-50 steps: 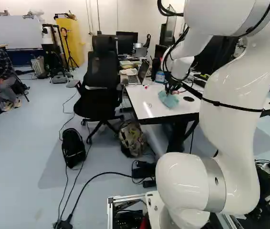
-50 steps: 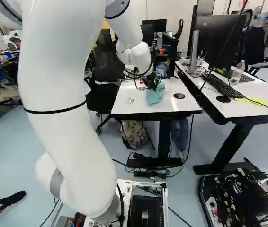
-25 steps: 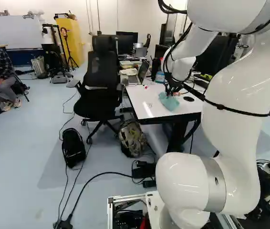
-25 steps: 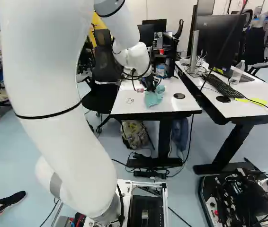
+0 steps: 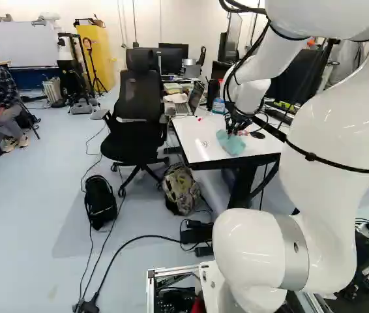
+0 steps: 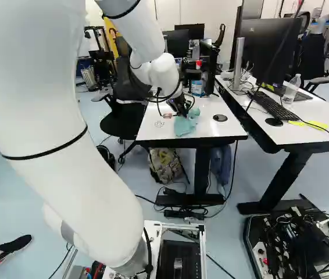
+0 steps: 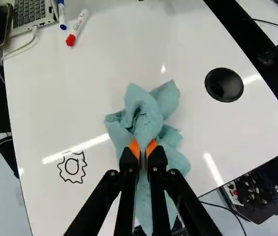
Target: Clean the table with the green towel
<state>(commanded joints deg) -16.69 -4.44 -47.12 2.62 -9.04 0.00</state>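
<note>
You've got the white arm (image 5: 328, 143) reaching over the near edge of the white table (image 5: 197, 130), and there's the black office chair (image 5: 142, 98) standing along one side of it. The laptop (image 7: 30, 12) sits at the table's far end, on the chair side. Now the green towel (image 7: 146, 118): bunched up, lying on the table's near part, and your gripper (image 7: 143, 148) has a fold of it pinched between both orange pads (image 7: 133, 148), narrow and closed on the cloth. Over towards the table's side away from the chair, the round black disc (image 7: 224, 84); up the table on the chair side, the red-capped marker (image 7: 77, 28) and the blue-capped pen (image 7: 62, 15). And here's the likely target, the small drawn mark (image 7: 71, 166) by the table's chair-side edge, plain to see! This reads as the wiping step, cloth in hand, mark not yet wiped off. Next you'll likely want light, even downward pressure and a low sweep towards that chair-side edge, right over the mark; too little cloth under the tips and they could scrape the tabletop.
</note>
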